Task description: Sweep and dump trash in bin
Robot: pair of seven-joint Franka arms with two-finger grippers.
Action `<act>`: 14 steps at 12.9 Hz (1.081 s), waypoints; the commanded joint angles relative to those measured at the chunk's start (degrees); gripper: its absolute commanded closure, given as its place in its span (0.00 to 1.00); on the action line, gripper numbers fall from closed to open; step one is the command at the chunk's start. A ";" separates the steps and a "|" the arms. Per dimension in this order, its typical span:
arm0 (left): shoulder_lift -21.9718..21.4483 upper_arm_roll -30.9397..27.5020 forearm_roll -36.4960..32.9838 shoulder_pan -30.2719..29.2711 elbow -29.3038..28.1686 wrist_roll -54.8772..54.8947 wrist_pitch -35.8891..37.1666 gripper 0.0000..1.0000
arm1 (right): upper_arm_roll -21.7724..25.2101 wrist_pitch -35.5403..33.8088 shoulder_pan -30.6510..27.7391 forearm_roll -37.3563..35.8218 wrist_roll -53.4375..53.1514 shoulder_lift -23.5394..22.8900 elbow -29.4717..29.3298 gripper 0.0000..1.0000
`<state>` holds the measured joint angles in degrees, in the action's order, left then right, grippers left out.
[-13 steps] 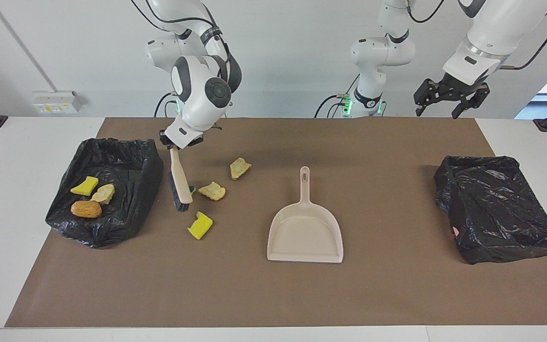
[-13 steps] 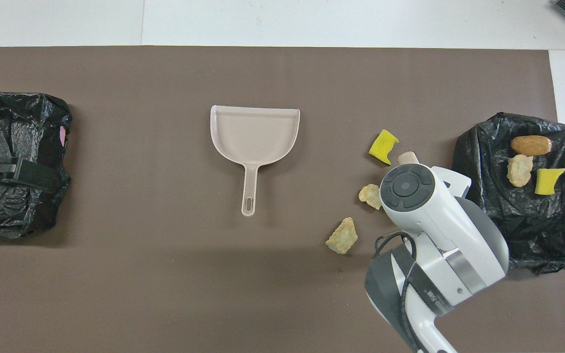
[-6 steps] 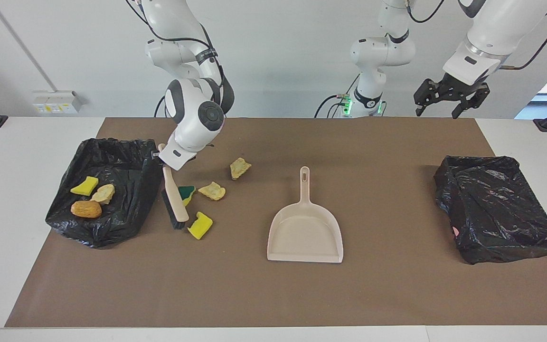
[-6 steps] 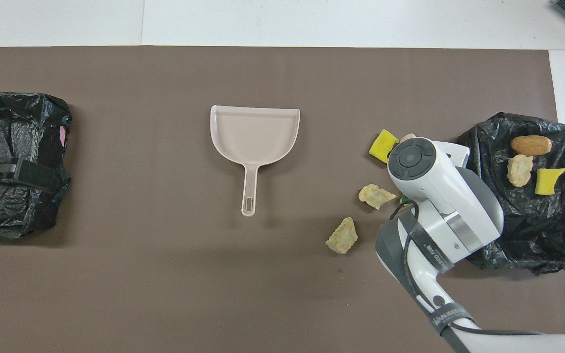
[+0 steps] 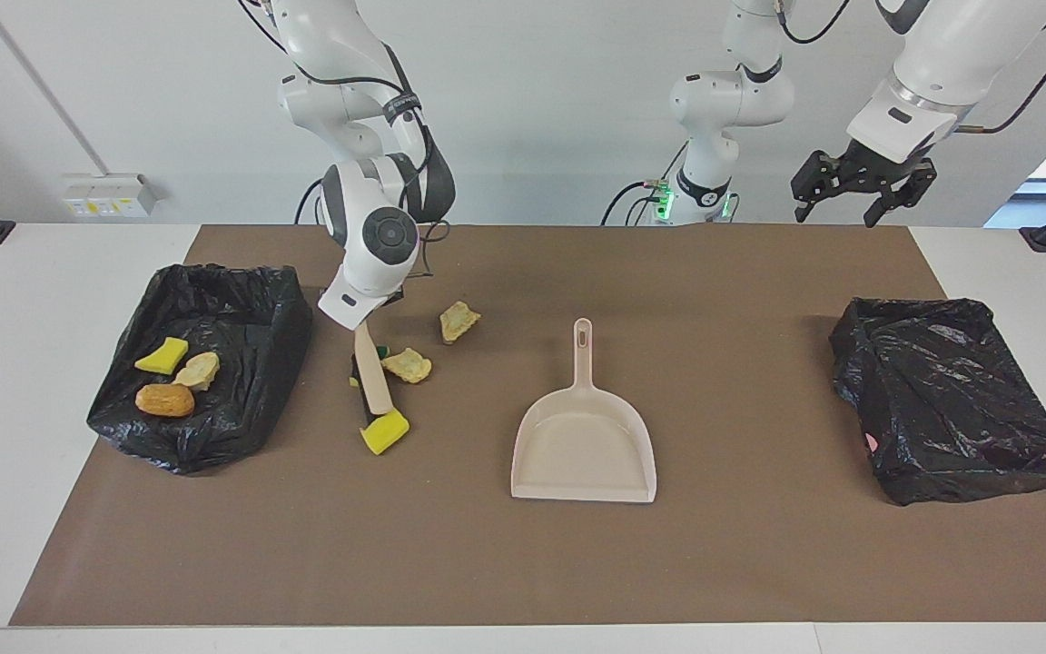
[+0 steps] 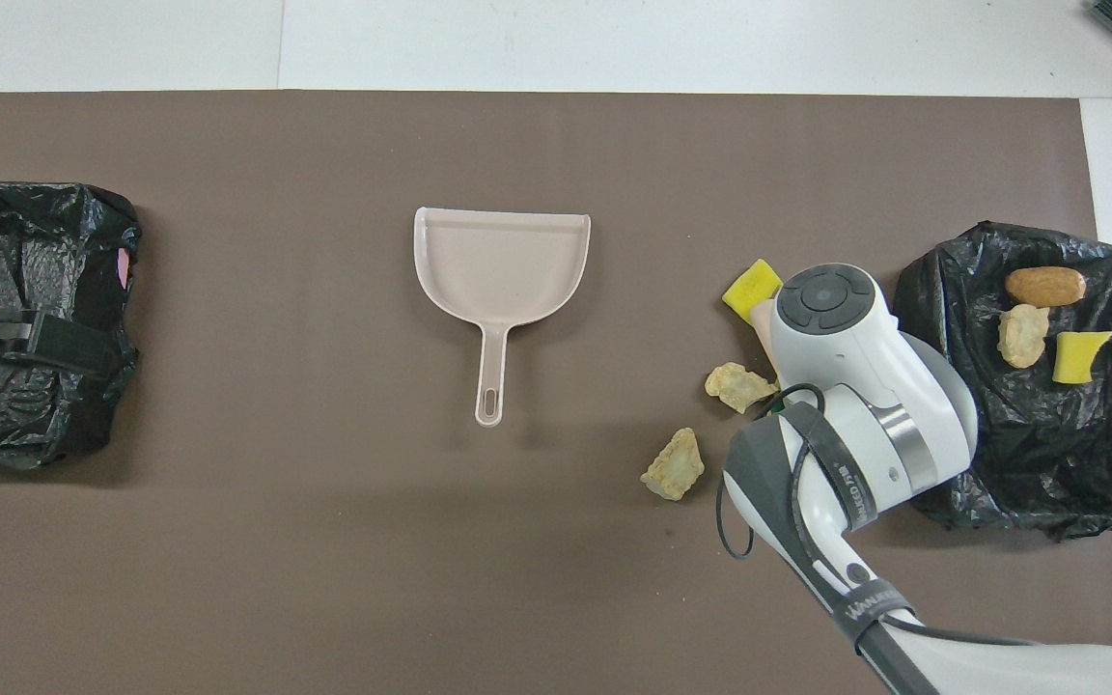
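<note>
My right gripper [image 5: 360,320] is shut on the handle of the beige black-bristled brush [image 5: 374,381], which slants down to the mat. The brush tip touches a yellow sponge piece [image 5: 384,432] [image 6: 751,287]. A green-topped sponge [image 5: 381,351] peeks out beside the handle. Two pale bread chunks [image 5: 407,364] [image 5: 458,321] lie between the brush and the beige dustpan [image 5: 583,445] [image 6: 503,265]. The black-lined bin [image 5: 282,309] at the right arm's end holds a yellow sponge [image 5: 161,355], a bread chunk [image 5: 197,370] and a brown roll [image 5: 164,400]. My left gripper [image 5: 859,195] waits open, raised over its own end.
A second black-lined bin [image 5: 950,400] sits at the left arm's end of the brown mat [image 5: 759,563]. The dustpan lies flat mid-table, handle toward the robots. In the overhead view the right arm [image 6: 846,386] covers the brush and the green-topped sponge.
The right gripper swung the brush away from its bin toward the dustpan, up against the yellow sponge piece and across the green-topped sponge. The left arm stayed still.
</note>
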<state>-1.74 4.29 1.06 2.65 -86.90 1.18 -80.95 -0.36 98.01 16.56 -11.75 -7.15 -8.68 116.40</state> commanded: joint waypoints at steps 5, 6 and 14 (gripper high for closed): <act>-0.37 0.28 -0.53 1.13 0.15 -0.48 0.62 0.00 | -0.61 -9.39 0.50 10.88 1.17 -0.81 -10.47 1.00; -0.55 0.72 -0.44 1.21 -0.02 -0.92 0.71 0.00 | -0.61 -11.94 -0.11 9.74 1.69 -0.81 -13.10 1.00; 3.04 1.08 0.88 17.45 -13.99 -16.81 -24.32 0.00 | -0.61 1.00 -0.56 -4.59 10.66 -7.04 -15.94 1.00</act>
<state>0.38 6.33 1.68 16.43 -97.92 -12.26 -101.21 -0.49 95.25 16.76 -14.37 1.62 -12.45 102.38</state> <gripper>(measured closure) 0.000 0.731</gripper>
